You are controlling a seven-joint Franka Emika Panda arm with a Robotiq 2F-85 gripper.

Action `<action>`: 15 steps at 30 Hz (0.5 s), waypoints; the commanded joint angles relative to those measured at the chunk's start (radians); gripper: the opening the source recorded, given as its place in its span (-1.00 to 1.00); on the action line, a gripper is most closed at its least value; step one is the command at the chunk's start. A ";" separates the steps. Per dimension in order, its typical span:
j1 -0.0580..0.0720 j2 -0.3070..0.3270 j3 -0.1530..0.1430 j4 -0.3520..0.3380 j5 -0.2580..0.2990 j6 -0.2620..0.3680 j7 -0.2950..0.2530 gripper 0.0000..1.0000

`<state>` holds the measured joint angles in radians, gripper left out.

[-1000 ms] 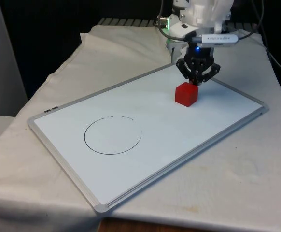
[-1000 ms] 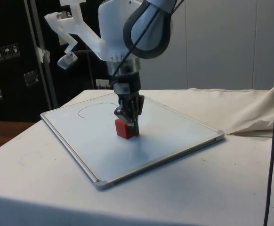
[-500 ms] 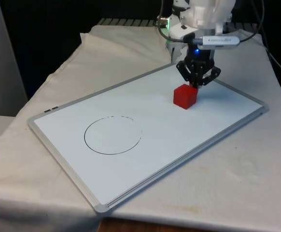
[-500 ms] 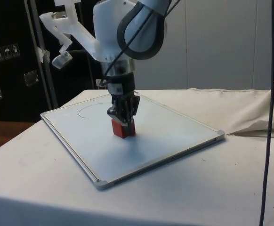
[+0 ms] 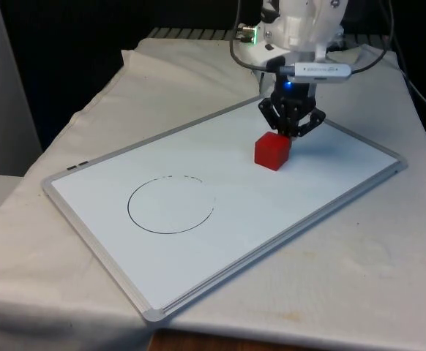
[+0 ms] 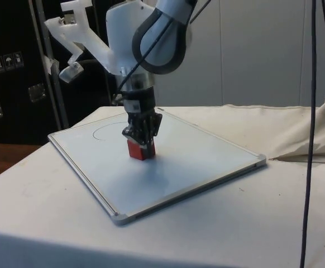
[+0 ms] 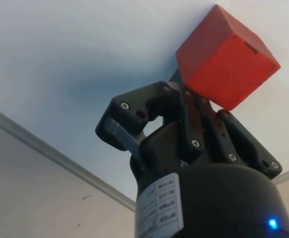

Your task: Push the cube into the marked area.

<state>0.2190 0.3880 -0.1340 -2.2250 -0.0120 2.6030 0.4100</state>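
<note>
A red cube rests on the whiteboard, towards the robot's end. My black gripper is shut, with nothing between its fingers, and its tip presses against the cube's far side. A hand-drawn circle marks the target area on the board, off to the front view's left of the cube and nearer the camera. In the side view the circle lies beyond the cube.
The whiteboard's grey frame lies askew on the white cloth. A bare stretch of board separates the cube from the circle. Cables hang at the side view's right.
My gripper has moved toward the front view's left and pushed the cube a short way across the board toward the circle.
</note>
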 commanded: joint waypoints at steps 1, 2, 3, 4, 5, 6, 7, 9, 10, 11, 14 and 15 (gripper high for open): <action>0.010 0.007 -0.016 0.010 -0.022 -0.008 0.022 -1.00; 0.009 0.012 -0.019 0.017 -0.029 -0.010 0.032 -1.00; 0.008 0.014 -0.019 0.021 -0.033 -0.011 0.037 -1.00; 0.008 0.016 -0.019 0.026 -0.035 -0.013 0.042 -1.00; 0.007 0.019 -0.020 0.030 -0.038 -0.015 0.047 -1.00; 0.000 0.011 -0.010 0.020 -0.027 -0.007 0.033 -1.00; 0.006 0.022 -0.020 0.036 -0.040 -0.017 0.052 -1.00; 0.005 0.030 -0.021 0.049 -0.041 -0.020 0.062 -1.00; 0.005 0.032 -0.021 0.052 -0.039 -0.019 0.065 -1.00; 0.004 0.035 -0.020 0.055 -0.037 -0.017 0.068 -1.00; 0.002 0.041 -0.018 0.066 -0.033 -0.015 0.077 -1.00; 0.000 0.037 -0.016 0.060 -0.034 -0.015 0.071 -1.00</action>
<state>0.2190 0.4250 -0.1500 -2.1650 -0.0460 2.5880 0.4810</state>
